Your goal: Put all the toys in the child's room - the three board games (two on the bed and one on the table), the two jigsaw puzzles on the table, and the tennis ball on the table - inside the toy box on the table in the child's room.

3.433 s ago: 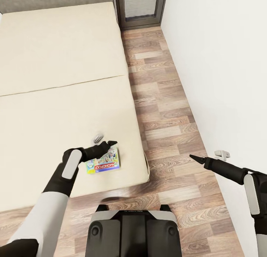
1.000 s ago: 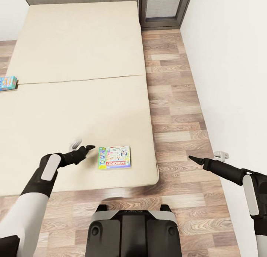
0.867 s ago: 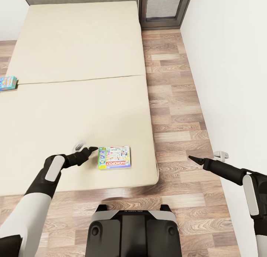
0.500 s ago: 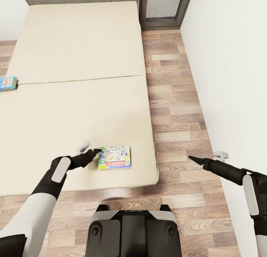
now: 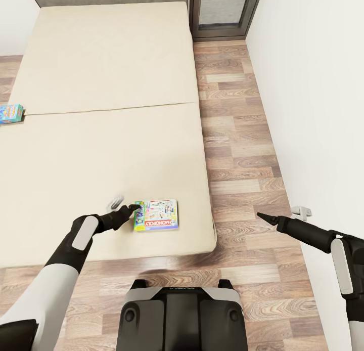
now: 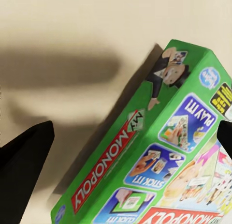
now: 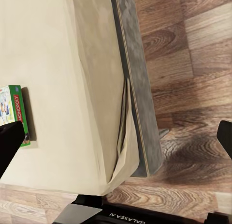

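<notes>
Lying flat near the bed's (image 5: 101, 88) near right corner, the Monopoly box (image 5: 155, 215) is showing its glossy printed lid: a green band along its left end, a white illustrated middle and a red strip with the logo along its near edge. The left gripper (image 5: 126, 206) is reaching across the mattress from the left, its black tapered fingertips (image 5: 135, 206) right at the box's left end; whether they are touching the cardboard I cannot tell. In the left wrist view the jaws are standing wide apart, one dark finger (image 6: 24, 156) at each side of the picture, with the box's green side wall, cartoon figure and small picture panels between them, so the gripper is released and holding nothing.

A smaller blue box (image 5: 11, 114) is sitting at the bed's far left edge, well apart from the first. The mattress is reading as smooth, matt cream cloth with one straight seam across it, and in the right wrist view its cover is folding into a loose pleat at the corner above a grey base.

The right gripper (image 5: 264, 217) is hanging over the wood-grain plank floor (image 5: 232, 138) beside the plain white wall (image 5: 313, 88), a long black pointed shape; its fingers are spread at the wrist picture's edges, empty.
</notes>
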Controlling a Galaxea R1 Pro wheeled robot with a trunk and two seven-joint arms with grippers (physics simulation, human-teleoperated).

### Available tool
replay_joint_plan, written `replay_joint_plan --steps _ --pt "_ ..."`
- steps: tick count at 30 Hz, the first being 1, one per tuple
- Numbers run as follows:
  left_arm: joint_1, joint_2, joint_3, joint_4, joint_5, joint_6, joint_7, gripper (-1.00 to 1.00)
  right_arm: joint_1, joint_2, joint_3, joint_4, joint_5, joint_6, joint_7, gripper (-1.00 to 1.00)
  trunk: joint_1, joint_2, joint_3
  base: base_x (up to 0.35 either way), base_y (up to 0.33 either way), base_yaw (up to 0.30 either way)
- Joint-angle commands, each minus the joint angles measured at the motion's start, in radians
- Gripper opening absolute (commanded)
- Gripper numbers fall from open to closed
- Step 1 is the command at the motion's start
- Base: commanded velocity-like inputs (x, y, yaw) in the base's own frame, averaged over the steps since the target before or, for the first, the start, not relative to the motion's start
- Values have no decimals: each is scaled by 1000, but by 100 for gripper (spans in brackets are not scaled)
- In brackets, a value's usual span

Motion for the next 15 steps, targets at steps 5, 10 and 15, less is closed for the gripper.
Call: replay_joint_plan --steps 5,10,15 --pt "0 -1 1 2 4 2 2 100 0 0 -1 0 0 5 4 100 0 -1 -1 0 0 0" --pt "0 -1 1 2 4 -7 2 100 0 0 -1 0 0 5 4 100 0 -1 -1 0 0 0" --pt "0 -1 1 2 4 -14 2 100 0 0 -1 0 0 5 4 100 0 -1 -1 0 0 0"
